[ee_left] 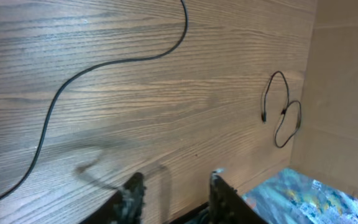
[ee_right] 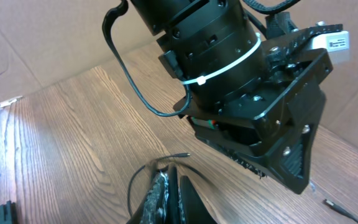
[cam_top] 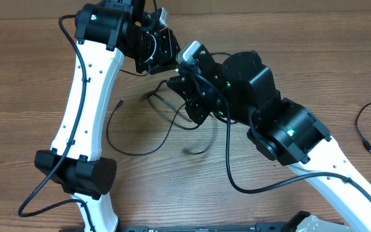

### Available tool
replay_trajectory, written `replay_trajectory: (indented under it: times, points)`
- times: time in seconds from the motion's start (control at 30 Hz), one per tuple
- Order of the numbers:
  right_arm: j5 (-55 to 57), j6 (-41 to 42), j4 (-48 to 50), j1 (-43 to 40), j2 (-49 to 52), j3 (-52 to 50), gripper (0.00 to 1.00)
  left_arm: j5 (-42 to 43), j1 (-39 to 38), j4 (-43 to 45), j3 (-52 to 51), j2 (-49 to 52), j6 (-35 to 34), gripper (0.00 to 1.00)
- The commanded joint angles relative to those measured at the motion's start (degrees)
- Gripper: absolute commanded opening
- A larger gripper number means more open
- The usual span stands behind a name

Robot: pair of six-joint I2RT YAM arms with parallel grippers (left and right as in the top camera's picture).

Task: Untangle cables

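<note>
A thin black cable (cam_top: 136, 153) lies in loose loops on the wooden table, with a plug end (cam_top: 120, 102) to the left. My right gripper (cam_top: 172, 85) is shut on this cable (ee_right: 134, 184); in the right wrist view the strand runs between the closed fingers (ee_right: 169, 182) and its plug tip (ee_right: 183, 155) sticks out just beyond them. My left gripper (cam_top: 163, 51) hovers close behind it, open and empty (ee_left: 174, 190). A second small cable (cam_top: 364, 125) lies apart at the far right and also shows in the left wrist view (ee_left: 282, 115).
The left arm's wrist and gripper body (ee_right: 253, 93) fills the right wrist view, very near my right fingers. A cardboard wall (ee_left: 347, 74) stands along the table's edge. A colourful sheet (ee_left: 303, 196) lies near it. A long black cord (ee_left: 104, 62) curves across the table.
</note>
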Motion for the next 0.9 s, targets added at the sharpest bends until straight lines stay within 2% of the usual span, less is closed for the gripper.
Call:
replay_trajectory:
  times: [0.0, 0.1, 0.57, 0.87]
  points:
    - [-0.07, -0.76, 0.46, 0.2, -1.05, 0.98, 0.04, -1.9, 0.04, 0.0, -0.31, -0.24, 0.96, 0.4]
    - [2.91, -0.74, 0.44, 0.2, -1.49, 0.98, 0.04, -1.84, 0.04, -0.09, -0.31, -0.24, 0.94, 0.44]
    - [25.77, -3.8, 1.31, 0.17, -1.77, 0.96, 0.04, -2.05, 0.09, -2.4, -0.31, -0.24, 1.18, 0.45]
    - [28.15, -3.8, 3.67, -0.13, -1.77, 0.94, 0.04, -1.88, 0.09, -2.75, -0.31, -0.24, 1.14, 0.44]
